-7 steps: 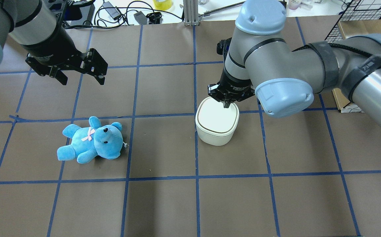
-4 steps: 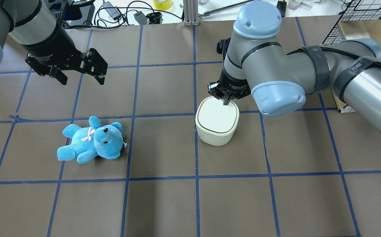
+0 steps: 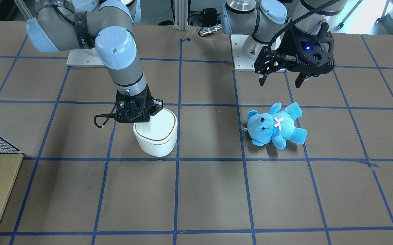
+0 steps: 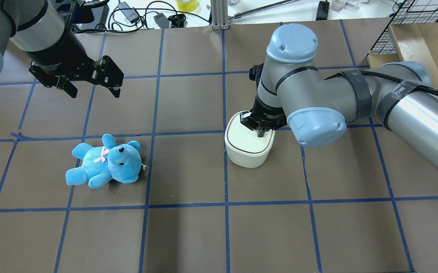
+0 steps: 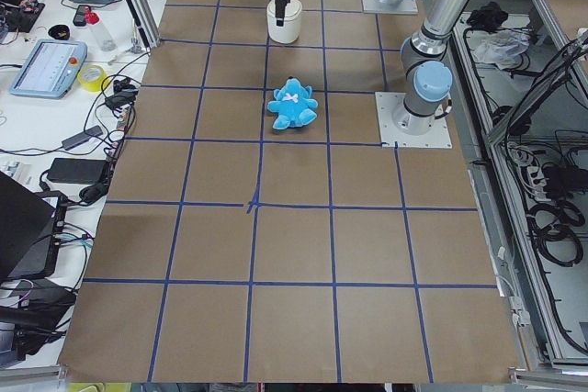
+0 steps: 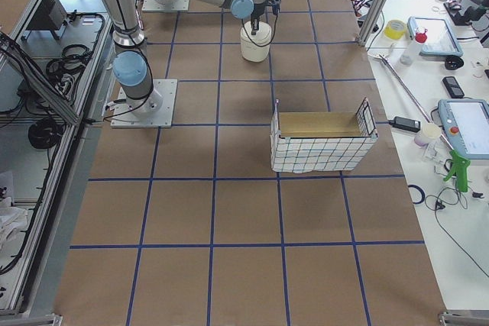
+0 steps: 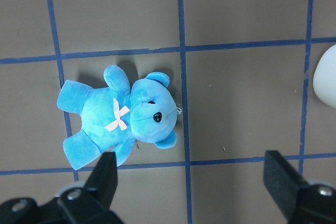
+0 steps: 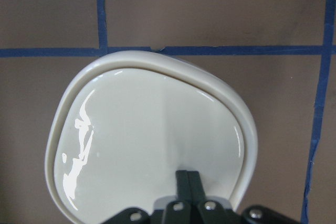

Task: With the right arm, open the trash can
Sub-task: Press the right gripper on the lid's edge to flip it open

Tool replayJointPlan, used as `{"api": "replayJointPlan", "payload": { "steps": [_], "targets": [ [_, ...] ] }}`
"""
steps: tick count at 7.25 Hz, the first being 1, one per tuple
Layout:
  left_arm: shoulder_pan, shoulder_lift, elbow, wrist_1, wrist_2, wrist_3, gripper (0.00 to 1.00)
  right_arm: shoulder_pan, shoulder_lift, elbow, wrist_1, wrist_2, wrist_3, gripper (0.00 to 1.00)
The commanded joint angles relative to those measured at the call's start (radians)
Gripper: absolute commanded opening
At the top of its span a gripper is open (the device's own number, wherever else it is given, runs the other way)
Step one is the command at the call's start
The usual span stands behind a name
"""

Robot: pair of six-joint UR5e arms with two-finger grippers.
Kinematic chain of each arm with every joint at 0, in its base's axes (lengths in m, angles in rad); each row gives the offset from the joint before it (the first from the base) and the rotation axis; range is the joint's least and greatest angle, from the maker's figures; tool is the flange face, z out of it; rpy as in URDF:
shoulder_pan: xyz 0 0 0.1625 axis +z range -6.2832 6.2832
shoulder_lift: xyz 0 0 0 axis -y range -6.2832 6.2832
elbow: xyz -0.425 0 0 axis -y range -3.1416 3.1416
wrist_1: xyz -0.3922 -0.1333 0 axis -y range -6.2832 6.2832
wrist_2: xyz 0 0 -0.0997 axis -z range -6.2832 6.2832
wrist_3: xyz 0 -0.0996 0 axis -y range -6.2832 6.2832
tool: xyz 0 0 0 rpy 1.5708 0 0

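White trash can (image 4: 246, 148) is not open. The right hand (image 4: 260, 133) (fingers pinched together) presses near the lid (image 8: 147, 129) edge, probably to tip it.

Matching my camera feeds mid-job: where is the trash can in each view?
Front-facing: trash can left of centre.
Overhead: right of centre.
Exterior left: top centre.
Exterior right: top centre.
Left wrist: right edge.
Right wrist: fills frame.
Landmark: right gripper above it, absent from left wrist.
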Motion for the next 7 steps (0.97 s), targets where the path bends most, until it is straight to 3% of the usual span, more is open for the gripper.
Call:
{"api": "replayJointPlan", "payload": {
  "steps": [1,3,5,6,7],
  "targets": [
    [0.0,0.0,0.0,0.0,0.0,0.0,1.0,0.0,0.003,-0.012,0.002,0.0,0.004,0.0],
    [0.0,0.0,-0.001,0.0,0.0,0.0,1.0,0.003,-0.005,-0.049,0.046,-0.003,0.056,0.0],
    [0.0,0.0,0.0,0.0,0.0,0.0,1.0,0.005,-0.008,-0.139,0.175,-0.003,0.067,0.02],
    [0.0,0.0,-0.001,0.0,-0.002,0.0,1.0,0.003,-0.009,-0.194,0.229,-0.004,0.067,0.22],
    [0.0,0.0,0.0,0.0,0.0,0.0,1.0,0.0,-0.011,-0.259,0.293,-0.006,0.065,0.5]
  ]
}}
